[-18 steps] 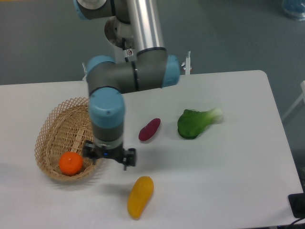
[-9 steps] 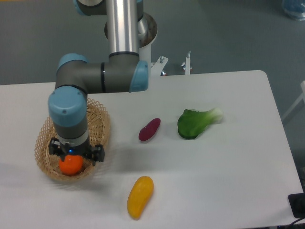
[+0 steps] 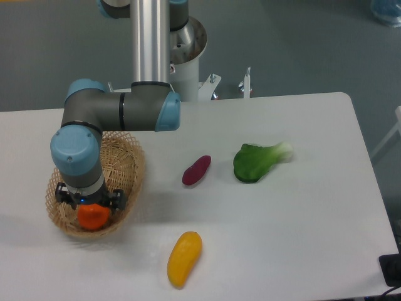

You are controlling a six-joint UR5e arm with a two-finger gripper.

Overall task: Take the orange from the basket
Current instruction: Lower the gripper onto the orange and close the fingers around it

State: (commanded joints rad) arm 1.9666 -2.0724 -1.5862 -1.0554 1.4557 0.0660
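Orange (image 3: 92,217) sits in basket (image 3: 128,164) at its 6 o'clock edge | gripper (image 3: 89,205) directly over it, fingers visible (open, not gripping) | yellow fruit (image 3: 183,258) at 4 o'clock of basket | purple vegetable (image 3: 196,170) and green vegetable (image 3: 255,161) at 3 o'clock, on table (image 3: 301,219)

A single fixed camera looks down from high at the front — facing the robot's base across the white rectangular table (image 3: 301,213) — far enough to frame nearly the whole tabletop.
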